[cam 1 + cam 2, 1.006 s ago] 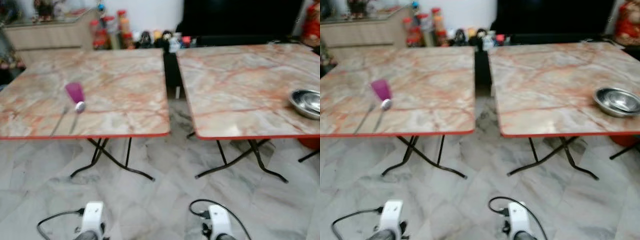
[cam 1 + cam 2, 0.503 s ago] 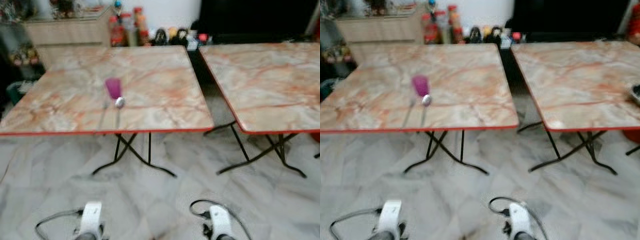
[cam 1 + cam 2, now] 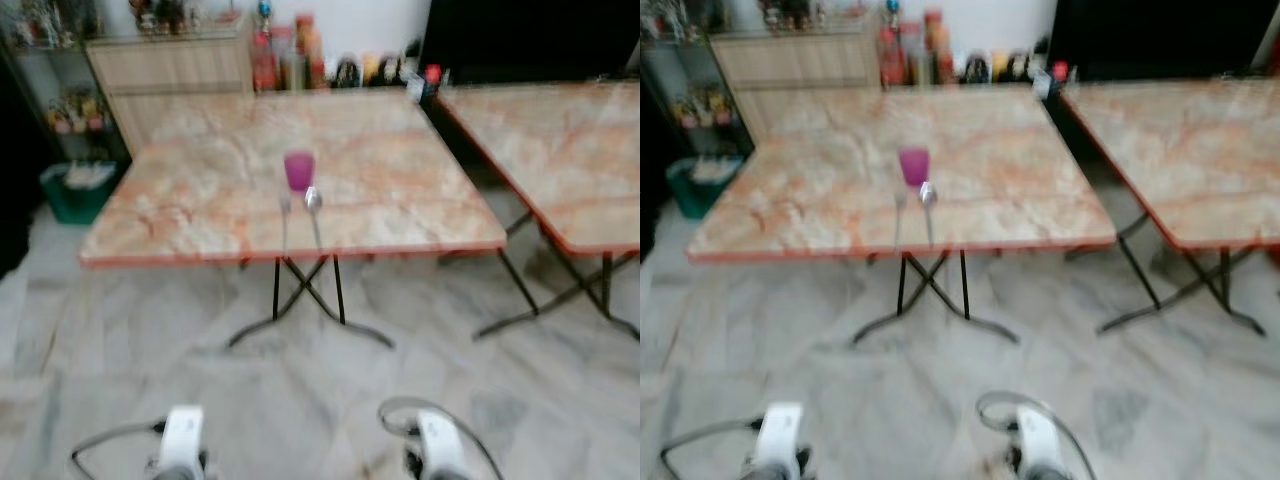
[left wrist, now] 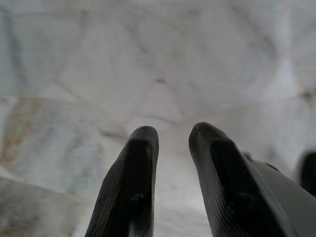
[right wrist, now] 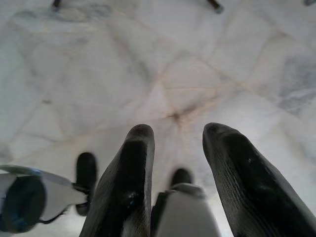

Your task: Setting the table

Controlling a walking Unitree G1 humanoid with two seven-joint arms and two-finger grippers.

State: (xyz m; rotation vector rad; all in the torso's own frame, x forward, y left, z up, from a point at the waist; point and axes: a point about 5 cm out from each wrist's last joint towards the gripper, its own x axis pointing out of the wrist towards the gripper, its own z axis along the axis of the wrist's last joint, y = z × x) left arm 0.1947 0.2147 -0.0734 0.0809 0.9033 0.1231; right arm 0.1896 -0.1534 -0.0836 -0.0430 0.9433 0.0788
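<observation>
Tables stand ahead of us on a grey marble-tiled floor (image 3: 120, 370), both arms hanging low.

We see a purple plastic cup (image 3: 298, 170) upright near the front edge of the square folding table with the orange-veined marble top (image 3: 200, 190), and two long metal utensils (image 3: 314, 205) lying just in front of the cup, pointing toward us; blur keeps us from telling what kind. A second matching marble-topped table (image 3: 570, 160) stands apart to the right. Bottles (image 3: 285, 60) line the wall behind. Our left gripper (image 4: 173, 143) and right gripper (image 5: 177, 143) both hang over the floor, fingers slightly spread, holding nothing.
</observation>
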